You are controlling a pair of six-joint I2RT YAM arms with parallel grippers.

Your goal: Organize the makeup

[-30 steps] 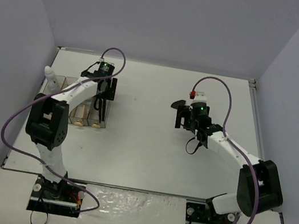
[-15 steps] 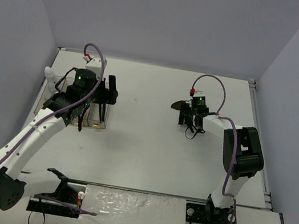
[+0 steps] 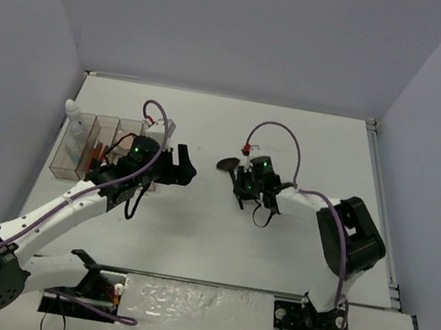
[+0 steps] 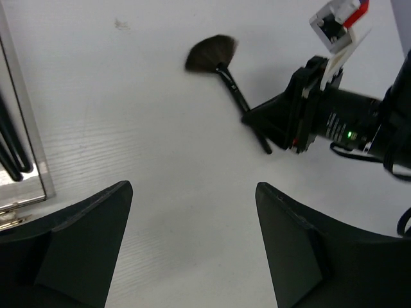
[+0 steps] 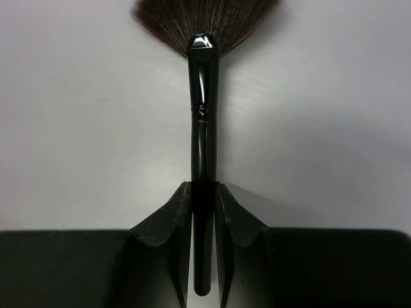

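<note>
A black-handled fan brush (image 5: 203, 115) of the makeup is being moved across the white table, its dark bristles (image 3: 227, 164) pointing left. My right gripper (image 5: 203, 187) is shut on the lower part of its handle; in the top view that gripper (image 3: 242, 181) sits just right of the bristles. The left wrist view shows the same brush (image 4: 225, 67) with the right gripper (image 4: 257, 120) clamped on it. My left gripper (image 3: 179, 166) hovers open left of the brush. Nothing is between its fingers (image 4: 96, 224), only bare table.
Clear plastic bins (image 3: 84, 165) stand in a row at the left, holding red pencils (image 3: 100, 148) and black-handled brushes (image 4: 11, 144). A white bottle (image 3: 71, 110) stands at the bins' far left end. Grey walls close in the table on three sides.
My right gripper has slid left with the fan brush and closed on its handle. The left arm has swung from over the bins toward the table's middle, its jaws still open.
</note>
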